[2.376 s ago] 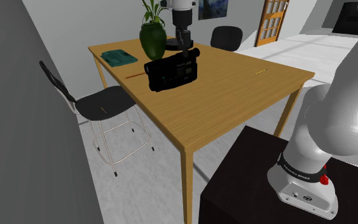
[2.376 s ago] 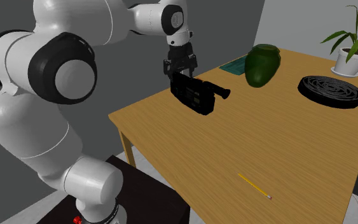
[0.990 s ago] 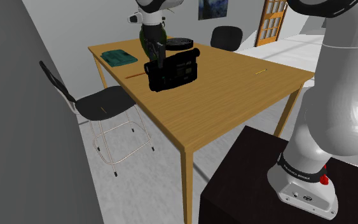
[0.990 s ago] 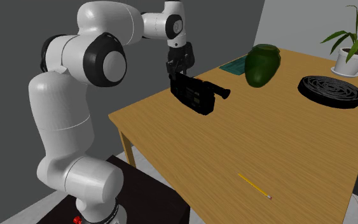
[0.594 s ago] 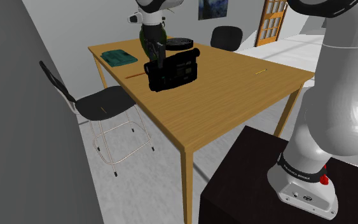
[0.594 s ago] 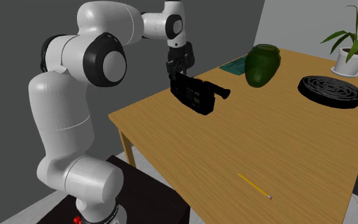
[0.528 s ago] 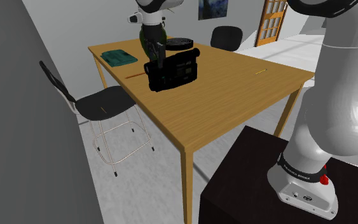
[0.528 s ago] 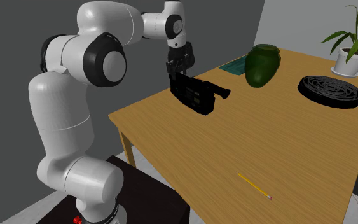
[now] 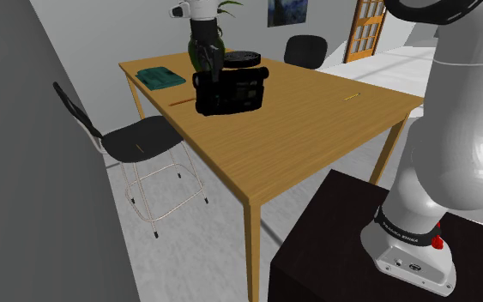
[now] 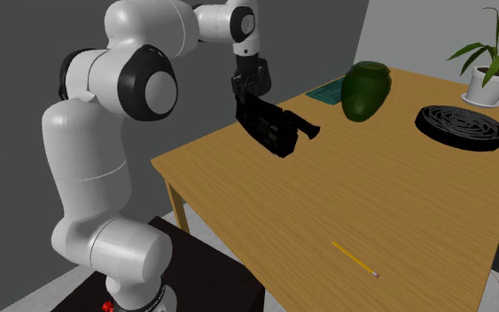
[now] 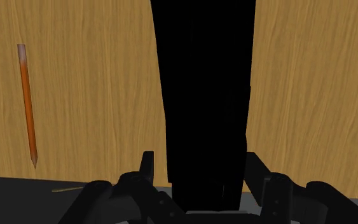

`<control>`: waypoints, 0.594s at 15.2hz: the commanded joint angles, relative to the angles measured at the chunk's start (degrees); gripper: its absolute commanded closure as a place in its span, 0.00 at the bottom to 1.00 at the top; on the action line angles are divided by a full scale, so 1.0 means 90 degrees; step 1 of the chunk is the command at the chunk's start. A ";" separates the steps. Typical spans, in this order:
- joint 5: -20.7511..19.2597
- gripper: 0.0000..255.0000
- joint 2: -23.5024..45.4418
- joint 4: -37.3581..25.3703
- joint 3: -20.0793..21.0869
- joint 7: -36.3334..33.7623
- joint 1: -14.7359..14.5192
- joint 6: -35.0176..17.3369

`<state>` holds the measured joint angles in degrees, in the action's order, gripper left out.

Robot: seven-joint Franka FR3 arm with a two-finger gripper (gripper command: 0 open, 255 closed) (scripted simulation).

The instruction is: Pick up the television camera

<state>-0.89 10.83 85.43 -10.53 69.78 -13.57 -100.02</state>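
Note:
The television camera (image 9: 231,90) is a black boxy camcorder with a lens barrel, over the wooden table (image 9: 316,129) near the edge towards the shoulder view's left. My gripper (image 9: 208,74) comes down on its end and is shut on it. In the second exterior view the camera (image 10: 276,130) hangs tilted under the gripper (image 10: 248,94), a little above the tabletop. In the wrist view the black body (image 11: 203,95) runs out from between the fingers (image 11: 147,168), which clasp its sides.
A dark green vase (image 10: 365,89), a teal book (image 10: 331,91), a black round trivet (image 10: 462,126) and a potted plant (image 10: 491,62) stand further along the table. A yellow pencil (image 10: 355,259) lies near the front; an orange pencil (image 11: 27,102) lies beside the camera. A black chair (image 9: 136,137) stands at the table's side.
The gripper has risen with the camera in it. The camera has come up a little off the table and tilted, shifting slightly towards the shoulder view's left.

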 commanded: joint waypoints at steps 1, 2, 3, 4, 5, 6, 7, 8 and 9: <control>0.0005 1.00 0.0009 -0.0228 -0.0002 0.0016 0.0006 0.0199; 0.0009 1.00 0.0027 -0.0339 -0.0004 0.0021 0.0009 0.0292; 0.0014 1.00 0.0048 -0.0453 -0.0005 0.0026 0.0012 0.0386; 0.0019 1.00 0.0070 -0.0571 -0.0006 0.0032 0.0016 0.0481; 0.0024 1.00 0.0095 -0.0691 -0.0008 0.0038 0.0020 0.0577; 0.0029 1.00 0.0122 -0.0816 -0.0009 0.0044 0.0025 0.0675; 0.0036 1.00 0.0152 -0.0944 -0.0011 0.0051 0.0030 0.0774; 0.0036 1.00 0.0155 -0.0961 -0.0011 0.0052 0.0030 0.0788; 0.0036 1.00 0.0156 -0.0963 -0.0011 0.0052 0.0031 0.0788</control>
